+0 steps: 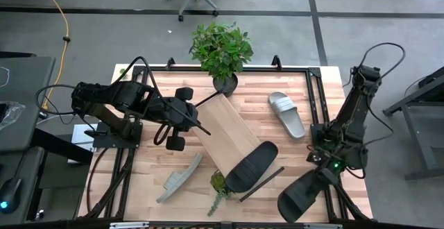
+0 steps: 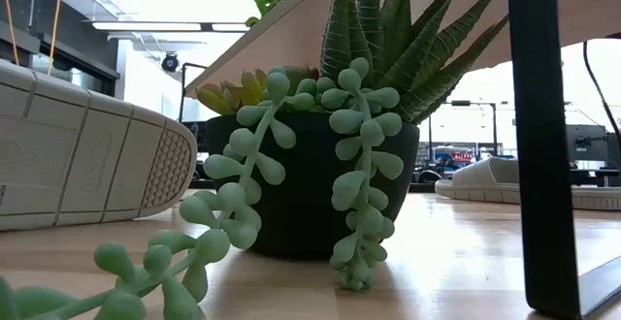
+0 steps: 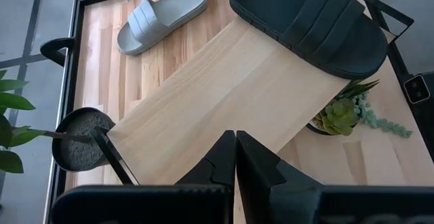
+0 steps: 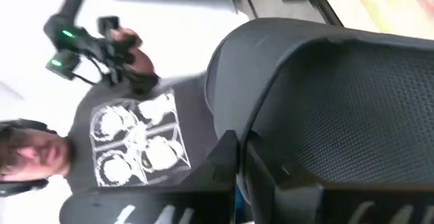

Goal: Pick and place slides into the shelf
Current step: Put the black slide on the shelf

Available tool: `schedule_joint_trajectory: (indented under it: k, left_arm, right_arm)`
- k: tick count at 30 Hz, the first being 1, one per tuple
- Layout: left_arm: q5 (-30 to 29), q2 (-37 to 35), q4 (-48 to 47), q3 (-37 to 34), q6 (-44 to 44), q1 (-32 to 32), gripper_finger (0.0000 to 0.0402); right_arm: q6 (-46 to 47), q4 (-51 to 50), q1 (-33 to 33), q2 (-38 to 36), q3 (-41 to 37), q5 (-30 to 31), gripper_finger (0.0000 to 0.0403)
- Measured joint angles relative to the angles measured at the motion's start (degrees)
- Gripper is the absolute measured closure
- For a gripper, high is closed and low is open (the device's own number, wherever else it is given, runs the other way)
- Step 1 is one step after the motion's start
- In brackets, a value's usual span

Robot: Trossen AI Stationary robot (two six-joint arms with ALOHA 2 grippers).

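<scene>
The shelf (image 1: 225, 133) is a light-wood board lying slantwise mid-table; in the low view it slopes above the succulent. One black slide (image 1: 251, 166) lies on its near end (image 3: 305, 20). A grey slide (image 1: 286, 113) lies flat at the far right. Another grey slide (image 1: 179, 177) stands on its edge at the near left. My left gripper (image 1: 205, 129) is shut over the shelf's far-left end (image 3: 235, 142). My right gripper (image 1: 320, 170) is shut on the second black slide (image 1: 304, 196) at the table's near right corner. My left gripper's shut fingertips (image 3: 227, 149) stand over the shelf's end (image 3: 203, 122); they do not touch the board. My right gripper pinches the black slide at its rim (image 4: 227, 115), at the end nearest the arm. The slide stretches away from the fingers toward the near edge, still within the table's edge (image 1: 291, 208).
A leafy potted plant (image 1: 222, 48) stands at the far edge by the shelf's far end. A small succulent pot (image 1: 218, 182) sits under the shelf's near end. A dark frame bar (image 1: 262, 184) lies beside the black slide. A person (image 4: 129, 136) shows beyond the table's near edge.
</scene>
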Motion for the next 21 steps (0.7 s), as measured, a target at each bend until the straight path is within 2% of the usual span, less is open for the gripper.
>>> schedule_joint_trajectory:
  k: [5, 13, 16, 21]
  left_arm:
    - [0.02, 0.00, 0.02, 0.00, 0.00, -0.02, 0.0399]
    - [-0.10, 0.00, 0.07, 0.00, -0.02, 0.00, 0.0399]
    - [-0.22, 0.00, 0.09, 0.00, 0.00, 0.00, 0.0399]
    - [-0.30, 0.00, 0.20, 0.00, 0.96, -0.02, 0.0399]
  right_arm:
    - [-5.34, 3.24, 0.48, -1.51, 0.00, 6.12, 0.0403]
    - [-10.65, 0.61, 0.52, -1.95, 6.82, 6.46, 0.0403]
    - [-12.00, -7.57, 0.50, -1.95, 12.69, 6.99, 0.0403]
    - [-10.88, -30.30, 0.51, -1.91, 25.24, 6.97, 0.0403]
